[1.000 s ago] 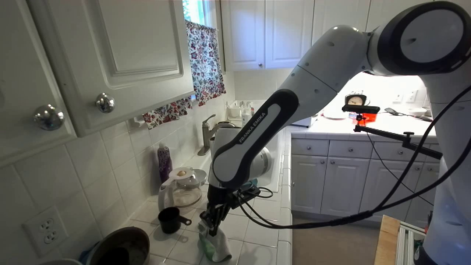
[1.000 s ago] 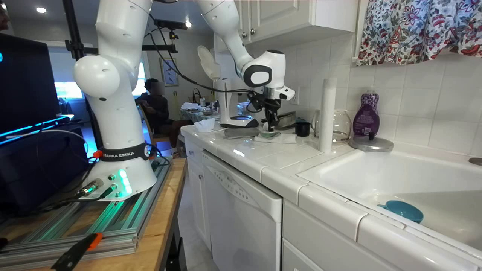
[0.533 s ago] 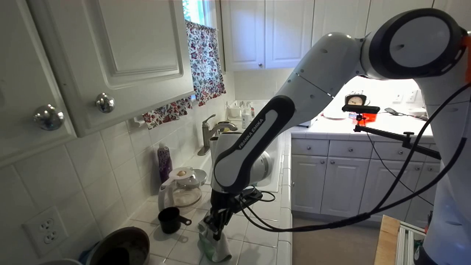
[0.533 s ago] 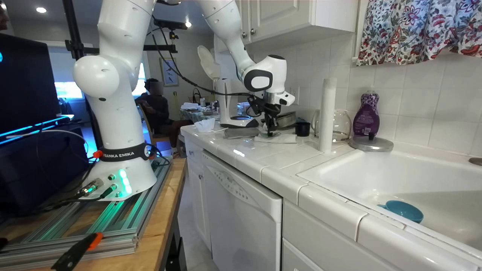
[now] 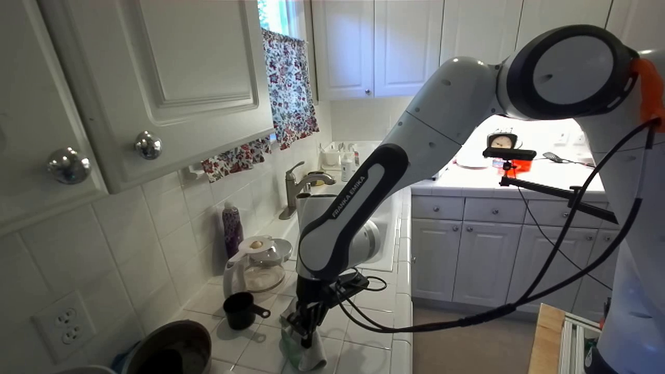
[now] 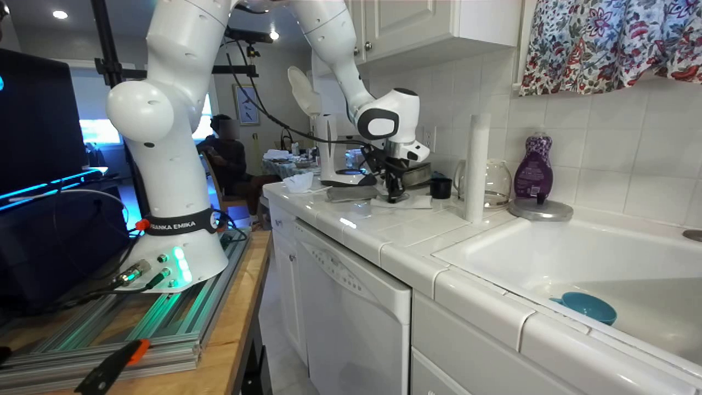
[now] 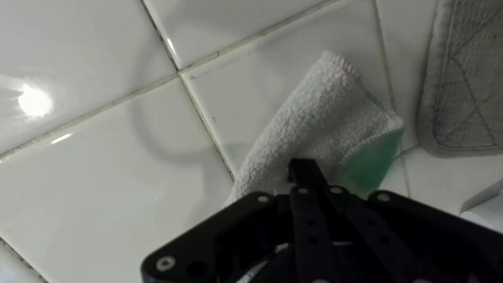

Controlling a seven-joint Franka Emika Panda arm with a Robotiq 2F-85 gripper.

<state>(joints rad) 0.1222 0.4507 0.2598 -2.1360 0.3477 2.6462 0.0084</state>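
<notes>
It's all at the cloth: the end effector has its fingers pressed together, no gap showing, tips down at the fabric, though whether a fold is pinched, I cannot tell! The cloth lies directly below on the tiled surface, its long axis, in an exterior view, slanting from far left to near right. Wrist view: green corner just right of the tips, pad farther right, apart from the cloth. And there's the cup, left of the cloth, close but not touching.
</notes>
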